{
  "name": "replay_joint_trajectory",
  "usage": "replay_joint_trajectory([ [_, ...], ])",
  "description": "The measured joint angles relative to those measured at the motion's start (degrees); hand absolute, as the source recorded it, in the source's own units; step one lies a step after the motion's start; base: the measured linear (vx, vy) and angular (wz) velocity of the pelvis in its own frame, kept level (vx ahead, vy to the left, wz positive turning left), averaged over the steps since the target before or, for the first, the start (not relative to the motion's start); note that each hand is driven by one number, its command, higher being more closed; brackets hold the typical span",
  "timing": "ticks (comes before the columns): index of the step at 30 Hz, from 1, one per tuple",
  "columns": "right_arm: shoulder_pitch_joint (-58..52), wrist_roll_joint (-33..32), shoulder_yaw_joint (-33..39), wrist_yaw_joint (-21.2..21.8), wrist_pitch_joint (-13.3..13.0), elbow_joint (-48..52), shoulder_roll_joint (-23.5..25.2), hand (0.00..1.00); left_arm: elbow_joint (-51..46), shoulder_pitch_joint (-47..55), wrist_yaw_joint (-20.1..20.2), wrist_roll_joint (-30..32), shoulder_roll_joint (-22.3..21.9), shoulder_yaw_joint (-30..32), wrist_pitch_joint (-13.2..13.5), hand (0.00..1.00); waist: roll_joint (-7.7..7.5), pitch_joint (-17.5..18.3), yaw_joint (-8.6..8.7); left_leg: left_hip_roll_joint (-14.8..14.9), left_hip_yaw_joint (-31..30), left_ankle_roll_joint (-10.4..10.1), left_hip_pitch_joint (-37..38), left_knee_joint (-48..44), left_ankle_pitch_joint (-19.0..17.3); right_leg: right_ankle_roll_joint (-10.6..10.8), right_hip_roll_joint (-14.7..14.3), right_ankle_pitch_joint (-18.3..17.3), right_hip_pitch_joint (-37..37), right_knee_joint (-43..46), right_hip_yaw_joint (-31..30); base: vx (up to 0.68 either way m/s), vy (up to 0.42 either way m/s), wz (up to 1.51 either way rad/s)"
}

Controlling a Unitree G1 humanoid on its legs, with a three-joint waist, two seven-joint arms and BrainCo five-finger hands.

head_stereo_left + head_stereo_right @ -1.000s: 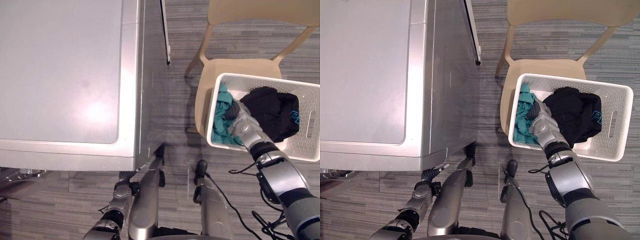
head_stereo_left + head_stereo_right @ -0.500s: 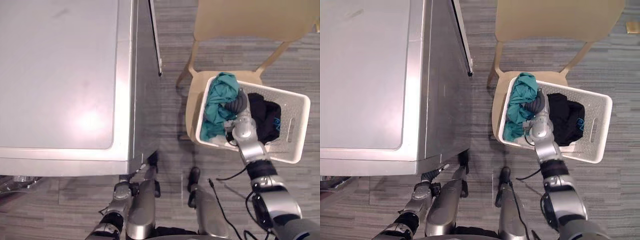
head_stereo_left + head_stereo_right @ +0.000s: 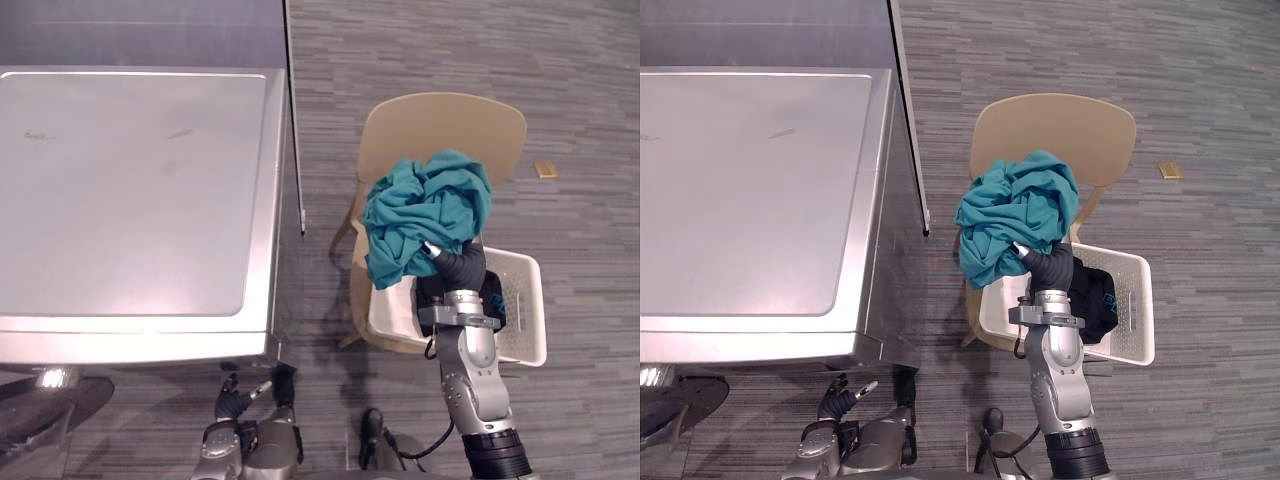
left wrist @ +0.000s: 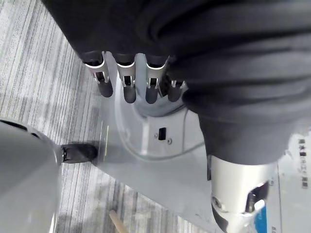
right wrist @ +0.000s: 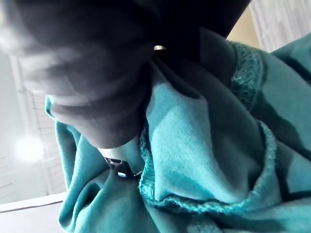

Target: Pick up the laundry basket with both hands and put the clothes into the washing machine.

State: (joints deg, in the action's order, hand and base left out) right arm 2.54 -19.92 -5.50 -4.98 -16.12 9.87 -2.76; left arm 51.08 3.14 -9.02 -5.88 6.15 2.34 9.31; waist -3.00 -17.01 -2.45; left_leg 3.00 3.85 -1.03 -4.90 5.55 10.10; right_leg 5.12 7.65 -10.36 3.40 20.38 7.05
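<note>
While right hand (image 3: 457, 270) grips one teal garment (image 3: 425, 210), one basket (image 3: 527, 312), one chair (image 3: 440, 125).

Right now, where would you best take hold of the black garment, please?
Probably its bunched top, from above: the black garment lies heaped in the open-topped white basket, whose walls block the sides. The right hand is shut on the teal garment. The left hand hangs open.

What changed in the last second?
The right robot hand rose out of the basket, lifting the teal cloth well above it with its fingers closed in the cloth. The camera also shifted. Unchanged: the black garment lies in the basket, the basket sits on the chair, the left robot hand hangs low and idle beside the washer.
</note>
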Motion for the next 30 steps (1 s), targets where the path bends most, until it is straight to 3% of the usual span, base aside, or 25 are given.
replay_joint_trajectory([
  [2,-0.8,0.1,0.7,-0.1,-0.2,1.9,0.1,1.0,-0.1,-0.9,0.1,0.1,0.2,0.6,0.2,0.0,0.14,0.0,0.38,-0.3,-3.9,0.5,-1.7,-0.1,0.9,-2.2,0.0,-3.1,2.2,10.8,-4.1,-0.03,-0.024,1.42],
  [3,-0.9,0.2,1.2,-0.3,-1.1,2.9,0.0,1.0,-1.5,-1.4,0.1,0.1,0.9,0.6,0.3,0.0,-0.45,0.2,0.11,-1.7,-6.9,0.5,-3.7,-2.7,1.2,-1.2,0.4,-5.1,2.5,21.1,-8.9,0.03,-0.118,1.6],
  [4,0.1,0.3,0.9,-0.3,-1.1,2.8,-0.3,1.0,-2.4,-1.2,-0.1,0.1,1.1,1.2,0.4,0.0,-0.84,0.4,-0.81,-2.5,-8.0,0.3,-5.6,-5.0,1.0,-1.1,0.4,-5.1,1.3,22.8,-12.2,0.02,-0.155,1.39],
  [6,4.1,0.4,-1.3,-0.8,-1.2,2.5,-0.4,1.0,-4.8,-0.3,-1.5,0.1,1.1,3.3,1.1,0.0,-1.01,0.6,-3.08,-3.5,-9.4,-0.2,-10.1,-9.4,0.8,0.2,0.3,-6.4,-1.3,17.8,-16.8,-0.12,-0.248,0.52],
  [7,6.4,0.4,-2.4,-1.2,-1.3,2.0,-0.4,1.0,-6.1,0.4,-2.2,0.1,1.1,3.8,1.3,0.0,-0.88,0.6,-3.55,-3.2,-10.0,-0.9,-12.1,-10.3,1.3,0.6,0.1,-9.8,-2.3,14.2,-16.1,-0.27,-0.367,0.25],
  [9,10.2,0.4,-4.0,-1.3,-1.3,-0.7,-1.2,1.0,-8.0,1.5,-2.9,-0.3,0.3,4.5,1.3,0.0,-0.08,0.9,-3.79,-1.8,-11.9,-2.2,-15.9,-11.1,3.4,-1.2,-1.3,-14.8,-3.1,7.8,-13.1,-0.38,-0.401,0.25],
  [10,12.0,0.4,-4.1,-1.4,-1.3,-2.1,-2.7,1.0,-10.8,2.0,-3.6,-0.8,-0.6,3.7,1.3,0.0,1.52,0.5,-3.81,-0.2,-13.6,-0.2,-17.3,-9.9,5.2,-1.7,-3.7,-16.8,-3.2,5.8,-10.9,-0.39,-0.338,0.43],
  [11,12.3,0.4,-4.1,-1.6,-1.2,-2.4,-4.0,1.0,-12.1,2.1,-3.7,-1.1,-1.4,2.9,1.3,0.0,3.2,-0.1,-3.79,1.1,-14.6,1.8,-17.2,-8.3,6.5,-2.1,-5.6,-16.6,-3.2,5.4,-10.1,-0.42,-0.32,0.81],
  [12,11.5,0.4,-3.7,-2.3,-1.1,-2.4,-6.8,1.0,-14.0,1.8,-3.7,-2.0,-1.9,0.2,1.4,0.0,6.07,-0.7,-3.11,3.5,-13.1,6.0,-16.6,-3.9,1.7,-4.1,-8.5,-14.9,-3.4,4.2,-6.9,-0.42,-0.288,1.44],
  [13,11.1,0.5,-2.7,-2.5,-1.0,-3.0,-8.3,1.0,-16.0,0.1,-3.5,-2.4,-2.4,-2.3,1.3,0.0,5.41,-1.3,-2.21,2.9,-9.6,6.4,-17.0,-3.1,-9.5,-5.9,-6.6,-13.2,-2.8,2.9,-2.9,-0.41,-0.253,1.55],
  [15,11.5,1.3,-1.8,-2.4,-0.6,-4.4,-8.5,1.0,-21.4,0.5,-3.5,-2.4,-3.4,-3.5,1.6,0.0,3.37,-1.9,-1.59,-0.1,-5.7,4.1,-17.2,-14.0,-7.9,-7.2,-3.2,-11.0,-1.1,2.5,0.7,-0.39,-0.226,1.22],
  [17,11.4,1.5,-1.9,-2.2,-1.0,-3.7,-8.6,1.0,-27.8,1.9,-3.5,-2.4,-3.3,-4.6,2.0,0.0,3.8,-1.3,-1.34,0.0,-2.7,3.4,-14.5,-21.1,-8.5,-8.1,-2.6,-7.8,0.8,0.6,1.8,-0.34,-0.193,0.64],
  [18,11.0,1.5,-2.4,-1.8,-0.9,-3.7,-8.9,1.0,-32.2,2.5,-3.5,-2.4,-3.3,-4.8,2.7,0.0,4.71,-0.8,-1.2,0.7,-2.1,1.1,-11.5,-24.9,-10.5,-8.7,-2.9,-6.2,1.9,-0.6,3.0,-0.26,-0.095,0.35],
  [20,10.3,1.5,-3.3,-0.2,-0.9,-3.7,-8.9,1.0,-38.1,2.3,-3.3,-2.4,-3.0,-5.9,4.4,0.0,5.41,-0.4,-1.08,1.9,-2.1,-0.6,-5.3,-27.2,-15.2,-9.2,-3.6,-4.4,2.8,-2.3,4.2,-0.29,-0.068,0.55],
  [22,9.1,1.4,-5.0,1.3,-0.8,-2.8,-8.9,1.0,-42.2,1.7,-2.7,-2.4,-2.4,-8.7,5.7,0.0,5.77,0.0,-0.26,2.4,-1.9,-0.8,0.5,-22.8,-16.3,-9.1,-3.9,-3.2,2.8,-3.6,6.5,-0.22,-0.012,0.76],
  [23,7.6,1.5,-6.4,3.1,-0.8,-0.2,-8.9,1.0,-45.6,1.2,-1.9,-2.1,-2.6,-12.8,6.3,0.0,7.46,1.3,0.44,3.7,-2.0,-1.0,4.5,-13.5,-16.1,-8.6,-4.9,-2.0,2.9,-4.4,9.3,-0.13,0.045,0.69],
  [30,6.8,2.4,-15.5,6.5,1.1,0.4,-6.1,1.0,-50.8,-3.9,-1.1,-0.2,-2.5,-19.4,7.3,0.0,7.81,5.5,-0.11,2.7,-2.0,-1.9,6.8,-9.4,-16.1,-6.2,-3.5,0.7,2.7,-4.7,10.0,-0.1,0.112,0.14],
])
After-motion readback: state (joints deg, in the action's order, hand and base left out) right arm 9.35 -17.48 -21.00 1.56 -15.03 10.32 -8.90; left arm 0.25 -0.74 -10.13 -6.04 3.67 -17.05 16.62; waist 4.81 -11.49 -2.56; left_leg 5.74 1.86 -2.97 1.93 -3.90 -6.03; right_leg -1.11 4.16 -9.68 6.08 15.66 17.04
